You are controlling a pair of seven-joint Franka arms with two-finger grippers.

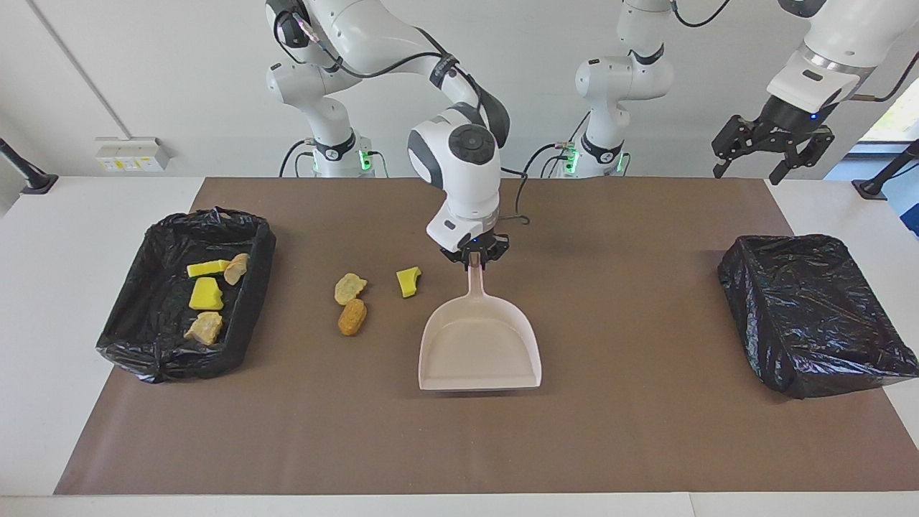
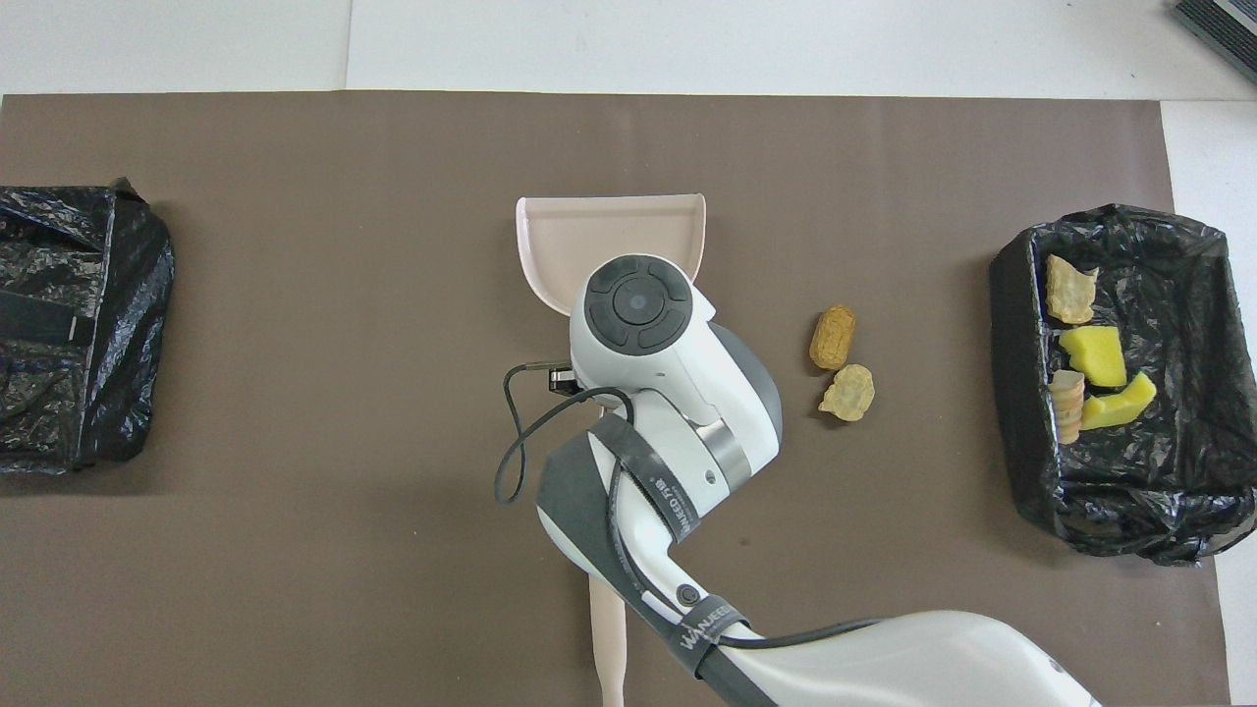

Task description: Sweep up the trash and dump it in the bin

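My right gripper (image 1: 474, 260) is shut on the handle of the pale pink dustpan (image 1: 479, 345), which is held above the brown mat with its mouth away from the robots. The pan's mouth shows in the overhead view (image 2: 609, 231); the arm hides the gripper there. Three pieces of trash lie beside the pan toward the right arm's end: a yellow-green sponge chunk (image 1: 408, 281), a tan lump (image 1: 350, 288) (image 2: 847, 393) and a golden-brown lump (image 1: 352, 317) (image 2: 833, 337). My left gripper (image 1: 748, 172) hangs open and empty, raised over the left arm's end, and waits.
A black-lined bin (image 1: 260, 244) (image 2: 1011, 295) at the right arm's end holds several scraps: yellow sponge chunks (image 1: 206, 294) and tan lumps (image 1: 204, 327). A second black-lined bin (image 1: 811, 316) (image 2: 79, 334) stands at the left arm's end. A pale pink stick (image 2: 609, 638) shows under the right arm.
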